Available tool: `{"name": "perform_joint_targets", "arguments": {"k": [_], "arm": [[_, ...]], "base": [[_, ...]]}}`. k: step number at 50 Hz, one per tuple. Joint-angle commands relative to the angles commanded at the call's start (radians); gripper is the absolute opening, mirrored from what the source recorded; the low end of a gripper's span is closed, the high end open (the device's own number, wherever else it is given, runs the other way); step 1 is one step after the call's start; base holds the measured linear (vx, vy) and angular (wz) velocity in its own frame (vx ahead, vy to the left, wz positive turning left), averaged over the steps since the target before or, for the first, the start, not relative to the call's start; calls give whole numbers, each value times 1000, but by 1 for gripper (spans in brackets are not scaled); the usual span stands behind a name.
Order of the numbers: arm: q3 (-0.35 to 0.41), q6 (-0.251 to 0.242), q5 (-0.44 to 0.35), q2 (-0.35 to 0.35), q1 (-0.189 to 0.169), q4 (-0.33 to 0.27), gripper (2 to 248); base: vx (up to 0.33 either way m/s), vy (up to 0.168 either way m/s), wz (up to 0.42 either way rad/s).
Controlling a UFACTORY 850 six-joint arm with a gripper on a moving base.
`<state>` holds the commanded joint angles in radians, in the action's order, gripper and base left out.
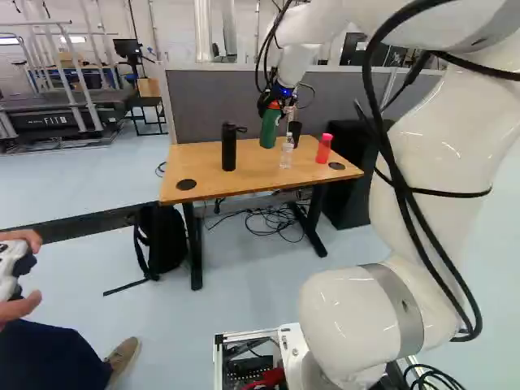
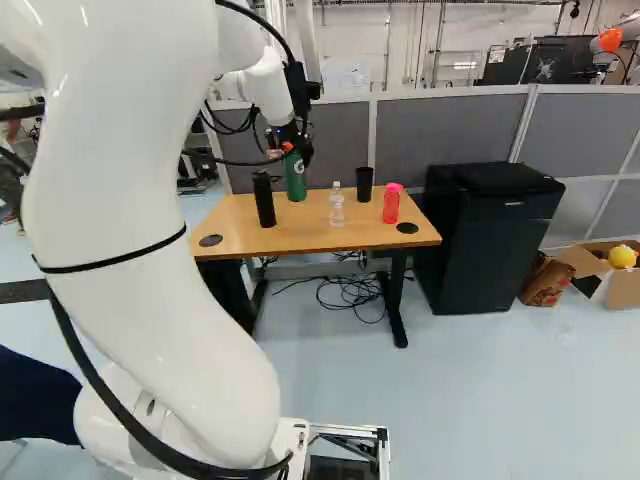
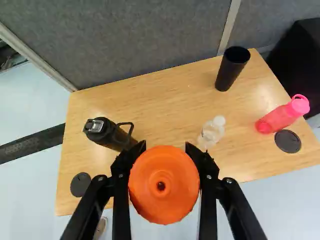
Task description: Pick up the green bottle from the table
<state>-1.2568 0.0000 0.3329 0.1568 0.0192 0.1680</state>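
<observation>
The left base view shows the green bottle (image 1: 269, 128) in my claw (image 1: 275, 103), nearly upright and raised above the wooden table (image 1: 260, 178). In the wrist view, my claw (image 3: 165, 150) is closed on the bottle, its two fingers (image 3: 121, 180) flanking the orange cap (image 3: 145, 187).

On the tabletop to the left stands a black bottle (image 1: 229, 147) with a looped lid, apart from a clear bottle (image 1: 287, 153) on the right; bare wood runs between the two and on toward the far edge. A black cup (image 2: 364, 184) stands near that far edge, the gray partition (image 2: 430, 136) rising just beyond. A pink bottle (image 2: 391, 204) occupies the right end, beside a black disc (image 2: 407, 228) and near the right edge. A matching disc (image 1: 186, 184) marks the near left corner.

Just right of the table, a black cabinet (image 2: 490, 240) limits sideways room. Beneath the table, cables (image 1: 272, 221) lie coiled on the floor (image 1: 236, 284), and a black backpack (image 1: 166, 237) sits by the left leg. Pale open floor stretches from the table's near edge toward my base. At the near left, a person's hand (image 1: 22, 237) grips a white controller (image 1: 10, 264).
</observation>
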Motion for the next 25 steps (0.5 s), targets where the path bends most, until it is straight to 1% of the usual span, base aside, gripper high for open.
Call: {"name": "perform_joint_targets", "arguments": {"k": [22, 23, 25], "arm": [[0, 0, 0, 0, 0, 0, 122], [19, 0, 0, -17, 0, 0, 122], [26, 0, 0, -24, 0, 0, 122]], "base": [[-180, -4, 0], [-165, -8, -10], [-120, -9, -23]]}}
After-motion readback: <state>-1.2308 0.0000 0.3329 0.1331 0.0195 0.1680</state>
